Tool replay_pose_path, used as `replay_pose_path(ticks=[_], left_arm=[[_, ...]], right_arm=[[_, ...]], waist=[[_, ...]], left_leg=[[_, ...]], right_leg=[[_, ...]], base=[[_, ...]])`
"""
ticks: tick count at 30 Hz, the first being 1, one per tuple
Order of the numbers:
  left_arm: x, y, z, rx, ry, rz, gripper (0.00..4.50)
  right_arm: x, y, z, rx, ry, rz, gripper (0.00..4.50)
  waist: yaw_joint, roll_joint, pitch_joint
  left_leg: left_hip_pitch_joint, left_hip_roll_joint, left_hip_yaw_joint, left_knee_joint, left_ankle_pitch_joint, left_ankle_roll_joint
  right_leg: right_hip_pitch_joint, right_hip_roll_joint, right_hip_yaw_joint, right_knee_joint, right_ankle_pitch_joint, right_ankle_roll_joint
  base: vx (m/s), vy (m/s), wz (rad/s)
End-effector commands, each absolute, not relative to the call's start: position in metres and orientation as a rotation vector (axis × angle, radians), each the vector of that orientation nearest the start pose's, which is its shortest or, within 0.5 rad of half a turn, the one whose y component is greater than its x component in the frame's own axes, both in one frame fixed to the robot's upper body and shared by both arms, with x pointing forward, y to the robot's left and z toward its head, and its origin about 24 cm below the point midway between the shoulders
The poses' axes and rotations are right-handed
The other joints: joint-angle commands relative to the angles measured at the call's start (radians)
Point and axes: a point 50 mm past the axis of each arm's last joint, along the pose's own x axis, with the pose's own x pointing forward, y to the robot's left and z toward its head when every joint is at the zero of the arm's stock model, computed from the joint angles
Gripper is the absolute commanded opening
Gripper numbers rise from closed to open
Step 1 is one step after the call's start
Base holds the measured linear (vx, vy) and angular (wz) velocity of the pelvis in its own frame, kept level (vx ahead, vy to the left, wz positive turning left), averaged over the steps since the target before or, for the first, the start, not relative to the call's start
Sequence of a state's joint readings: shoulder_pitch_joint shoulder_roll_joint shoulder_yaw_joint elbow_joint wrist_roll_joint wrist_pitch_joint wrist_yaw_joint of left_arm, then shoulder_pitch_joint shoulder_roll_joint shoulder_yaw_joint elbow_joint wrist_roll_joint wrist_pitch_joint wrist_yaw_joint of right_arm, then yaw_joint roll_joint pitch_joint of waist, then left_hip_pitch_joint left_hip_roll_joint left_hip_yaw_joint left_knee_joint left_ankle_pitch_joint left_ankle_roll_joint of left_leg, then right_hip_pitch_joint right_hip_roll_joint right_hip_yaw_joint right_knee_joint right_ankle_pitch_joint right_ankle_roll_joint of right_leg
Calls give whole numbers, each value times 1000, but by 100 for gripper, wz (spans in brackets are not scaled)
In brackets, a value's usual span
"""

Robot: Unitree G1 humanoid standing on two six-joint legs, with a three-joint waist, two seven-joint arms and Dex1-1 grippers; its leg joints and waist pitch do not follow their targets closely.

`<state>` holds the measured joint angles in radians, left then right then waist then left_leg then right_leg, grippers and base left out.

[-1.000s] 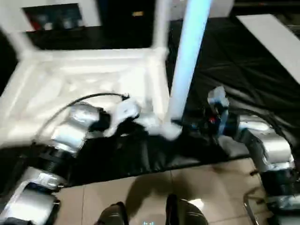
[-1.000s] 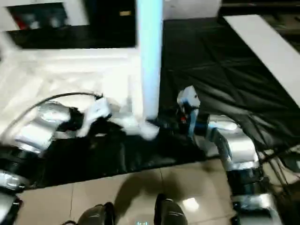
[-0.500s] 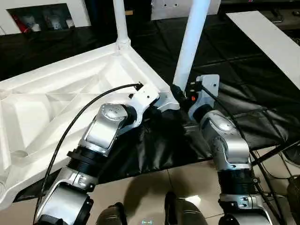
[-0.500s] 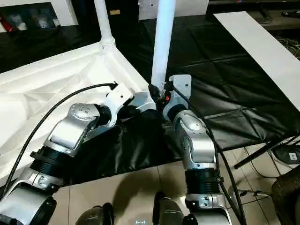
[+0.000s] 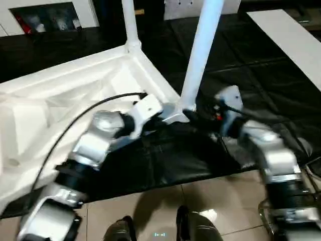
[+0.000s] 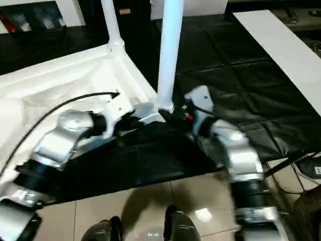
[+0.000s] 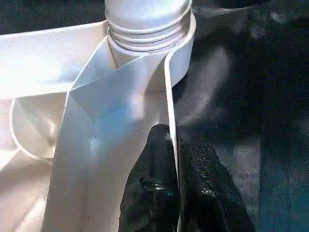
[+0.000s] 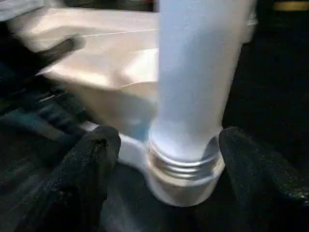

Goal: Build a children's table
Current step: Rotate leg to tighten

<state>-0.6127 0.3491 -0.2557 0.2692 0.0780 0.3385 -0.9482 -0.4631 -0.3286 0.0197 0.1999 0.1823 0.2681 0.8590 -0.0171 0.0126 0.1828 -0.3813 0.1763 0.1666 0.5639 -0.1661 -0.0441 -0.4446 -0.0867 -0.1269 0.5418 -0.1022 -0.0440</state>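
Step in hand, by judgement: seating a leg in a corner socket of the small white plastic children's table [image 5: 65,95], which lies upside down, ribbed underside up, on the black-covered tabletop [image 5: 281,75], near edge overhanging toward the tiled floor [image 5: 150,211].

Long tapered white tubular leg [image 5: 200,50] standing upright in the near right round corner socket [image 8: 186,179], threaded collar visible at the joint. Second white leg [image 5: 129,22] upright at the far corner.

Left gripper [image 7: 174,183]: jaws pressed together, pinching the thin upright rim wall of the white top just beside the socket; black fingers [image 7: 154,179] one on each side of the wall. Silver left forearm reaching in from the near left, wrist bent toward the corner.

Right gripper [image 8: 166,159]: jaws spread wide, one finger on each side of the leg's base, no contact visible. Right forearm coming in from the near right, roughly level.

Next move, by judgement: closing the right jaws on the leg near the collar and turning or pressing it home while the left steadies the rim. Depth of seating not determinable.
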Motion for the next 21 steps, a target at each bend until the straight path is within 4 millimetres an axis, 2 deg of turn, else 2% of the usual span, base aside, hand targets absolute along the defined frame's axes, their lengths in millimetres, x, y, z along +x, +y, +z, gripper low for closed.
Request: replay_pose_path(ticks=[1, 3, 7, 8, 9, 10, 12, 14, 20, 21], left_arm=[[319, 114, 100, 544, 263, -1233, 0], [316, 120, 98, 558, 274, -1292, 0], [309, 130, 98, 572, 282, -1429, 0], [309, 130, 98, 573, 282, -1432, 0], [309, 132, 98, 584, 285, -1457, 0], [307, 134, 98, 597, 295, -1486, 0], [305, 137, 98, 618, 308, -1535, 0], [304, 139, 97, 645, 325, -1577, 0], [304, 138, 97, 678, 329, -1634, 0], [305, 137, 98, 678, 323, -1638, 0]], right_arm=[[312, -152, 110, -142, 74, 1040, 361], [311, -155, 112, -153, 71, 1105, 361], [308, -158, 115, -175, 89, 1270, 361], [308, -158, 115, -176, 90, 1274, 361], [307, -159, 116, -178, 93, 1301, 361], [306, -160, 116, -173, 105, 1344, 346], [304, -160, 116, -172, 125, 1419, 336], [301, -159, 115, -180, 150, 1491, 318], [302, -151, 115, -191, 171, 1591, 264], [303, -150, 115, -187, 169, 1606, 264]], waist=[[9, -15, -94], [11, -14, -92], [24, -9, -92], [25, -14, -91], [29, -12, -91], [29, -17, -91], [33, -14, -90], [39, -16, -91], [50, -20, -91], [52, -18, -92]], left_leg=[[-2, 33, -13, -43, -122, 179], [1, 35, -11, -44, -125, 184], [9, 45, -10, -45, -143, 172], [9, 46, -9, -46, -147, 171], [10, 47, -10, -46, -153, 166], [8, 48, -9, -47, -154, 163], [8, 47, -8, -47, -162, 161], [8, 47, -8, -46, -163, 157], [11, 47, -6, -46, -161, 140], [11, 48, -7, -47, -153, 139]], right_leg=[[88, -60, 55, -56, -369, -131], [83, -59, 55, -55, -363, -146], [77, -58, 58, -49, -349, -179], [77, -59, 59, -49, -347, -181], [77, -60, 60, -47, -350, -183], [78, -61, 61, -45, -348, -185], [78, -64, 63, -46, -360, -183], [78, -65, 64, -46, -371, -179], [76, -66, 66, -48, -398, -170], [75, -66, 66, -45, -390, -173]], base=[[0, 0, 0], [0, 0, 0], [0, 0, 0], [0, 0, 0], [0, 0, 0], [0, 0, 0], [0, 0, 0], [0, 0, 0], [0, 0, 0], [0, 0, 0]])
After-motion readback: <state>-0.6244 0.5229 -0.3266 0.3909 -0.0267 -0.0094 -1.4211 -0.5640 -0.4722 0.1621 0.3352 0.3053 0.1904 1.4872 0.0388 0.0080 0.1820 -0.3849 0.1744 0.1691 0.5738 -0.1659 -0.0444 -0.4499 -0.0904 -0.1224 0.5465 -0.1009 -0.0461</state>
